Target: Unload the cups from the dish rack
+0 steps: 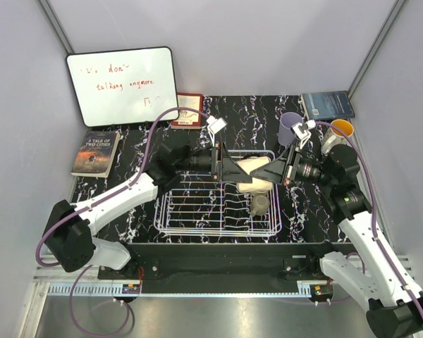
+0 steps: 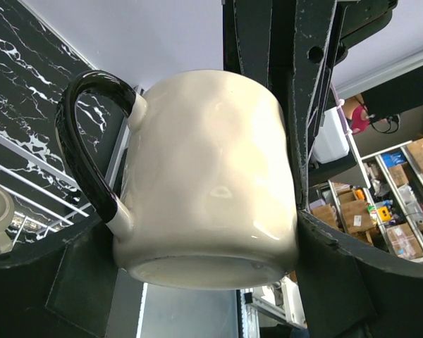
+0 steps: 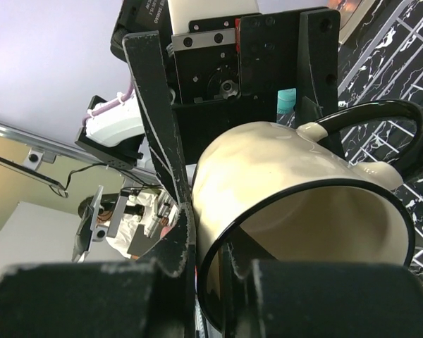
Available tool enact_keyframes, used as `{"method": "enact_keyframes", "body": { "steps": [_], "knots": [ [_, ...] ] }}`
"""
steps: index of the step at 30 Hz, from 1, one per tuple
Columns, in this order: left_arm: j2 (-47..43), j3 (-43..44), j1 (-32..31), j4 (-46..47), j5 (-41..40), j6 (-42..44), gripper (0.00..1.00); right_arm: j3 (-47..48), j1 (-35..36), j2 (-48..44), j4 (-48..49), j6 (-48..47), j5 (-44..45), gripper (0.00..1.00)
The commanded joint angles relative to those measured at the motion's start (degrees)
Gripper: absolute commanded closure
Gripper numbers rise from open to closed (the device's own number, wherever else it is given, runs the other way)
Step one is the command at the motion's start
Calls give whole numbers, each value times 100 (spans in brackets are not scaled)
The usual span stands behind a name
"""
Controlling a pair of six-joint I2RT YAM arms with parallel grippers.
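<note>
We see the cream mug (image 1: 256, 167) held on its side above the far right part of the dish rack (image 1: 211, 233), our left fingers (image 2: 352, 282) clamped across its body and our right fingers (image 3: 324, 303) pinched shut on its rim. A small olive-grey cup (image 1: 259, 205) sits inside the dish rack just nearer than the mug, and a lavender cup (image 1: 290, 125) stands on the counter (image 1: 303, 211) beyond the rack's far right corner

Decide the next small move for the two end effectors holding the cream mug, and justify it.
Probably open the left end effector: the right end effector pinches the rim of the cream mug above the dish rack, so the handover looks ready.
</note>
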Motion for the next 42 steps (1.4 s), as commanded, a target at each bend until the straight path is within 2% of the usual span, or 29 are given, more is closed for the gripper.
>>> {"method": "enact_keyframes", "body": {
  "steps": [1,12,16,32,37,40,42],
  "knots": [
    [161,374,39,-1375,-1278,470,21,332,178,-34,-376,-536,473,100],
    [-94,32,663,-1737,-1419,532,20,789,178,-7,-1062,-1107,1106,100],
    [-155,-109,822,-1693,-1314,470,16,859,178,54,-1063,-1099,1133,100],
    [29,-478,857,-129,-347,-347,1,824,178,133,-1054,-1107,1036,100],
    [-67,-452,866,-409,-575,-190,1,920,178,116,-1124,-1282,1220,100],
    [-85,-469,910,-612,-733,-137,1,1121,178,177,-1535,-1615,1657,100],
    [-103,-461,945,-883,-960,-93,1,1271,178,256,-2185,-1888,2080,100]
  ]
}}
